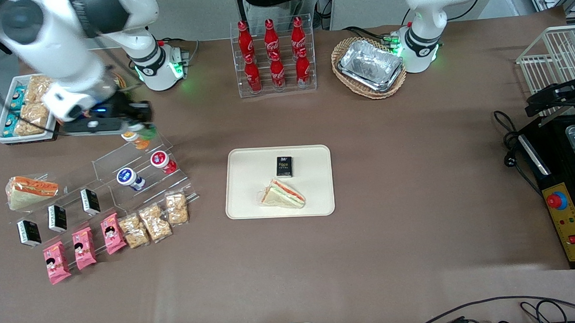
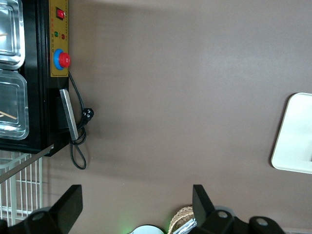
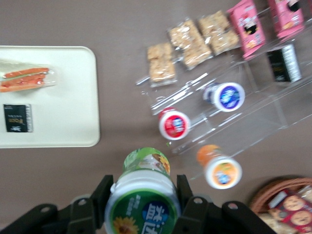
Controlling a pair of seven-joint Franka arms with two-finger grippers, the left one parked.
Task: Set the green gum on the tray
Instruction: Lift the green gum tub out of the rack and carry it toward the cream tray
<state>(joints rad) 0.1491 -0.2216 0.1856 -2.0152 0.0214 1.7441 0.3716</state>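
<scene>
My right gripper (image 1: 140, 124) is shut on the green gum (image 3: 143, 195), a small green bottle with a white lid and green label. Its fingers (image 3: 104, 194) press both sides of the lid. In the front view the green gum (image 1: 149, 132) hangs above the top step of a clear acrylic rack (image 1: 125, 160), just over the orange bottle (image 1: 134, 139). The cream tray (image 1: 250, 177) lies flat in the middle of the table, toward the parked arm's end from the gripper. It also shows in the right wrist view (image 3: 63, 97). It holds a sandwich (image 1: 284, 194) and a small black box (image 1: 284, 166).
A red-lidded bottle (image 1: 162, 161) and a blue-lidded bottle (image 1: 129, 178) sit on the rack, with black boxes on the same step, and pink packs and snack bags on the step below. A white snack tray (image 1: 22, 108), a cola rack (image 1: 274, 54) and a basket of foil trays (image 1: 370, 67) stand farther from the camera.
</scene>
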